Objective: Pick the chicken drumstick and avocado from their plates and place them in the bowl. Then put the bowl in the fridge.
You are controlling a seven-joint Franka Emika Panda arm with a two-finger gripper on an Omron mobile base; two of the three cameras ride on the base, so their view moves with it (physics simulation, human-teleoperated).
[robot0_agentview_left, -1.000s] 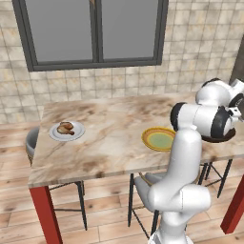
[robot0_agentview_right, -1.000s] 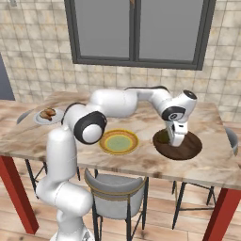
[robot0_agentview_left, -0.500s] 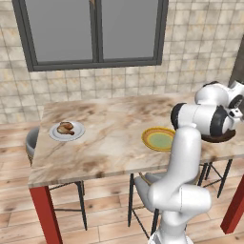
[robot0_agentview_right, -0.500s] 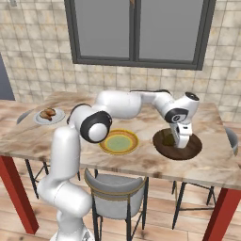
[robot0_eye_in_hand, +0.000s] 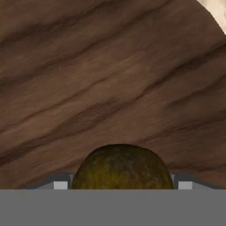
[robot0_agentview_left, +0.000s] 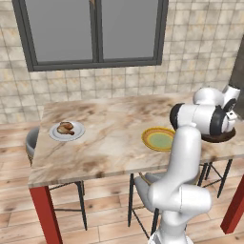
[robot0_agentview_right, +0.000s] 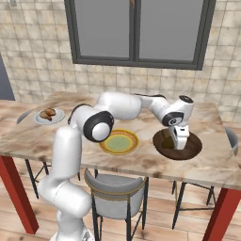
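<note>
avocado: the dark olive-green, egg-shaped avocado (robot0_eye_in_hand: 121,167) sat between the fingers, low over the wide dark brown wooden bowl (robot0_agentview_right: 164,145).
handling: likely light, firm and smooth-skinned, so apt to roll; best taken across its widest middle.
gripper: the two-finger gripper (robot0_agentview_right: 181,142) stood spread wide around the avocado; whether it still pinched it, I could not tell.
drumstick: the golden-brown chicken drumstick (robot0_agentview_left: 66,127) lay on the small white-grey plate (robot0_agentview_left: 77,136), well apart.
other plate: the yellow-rimmed plate (robot0_agentview_right: 106,145) was beside the bowl on the marble table (robot0_agentview_left: 114,133).

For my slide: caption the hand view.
Dark olive-green avocado between the gripper fingers, just above the dark brown wooden bowl.
</note>
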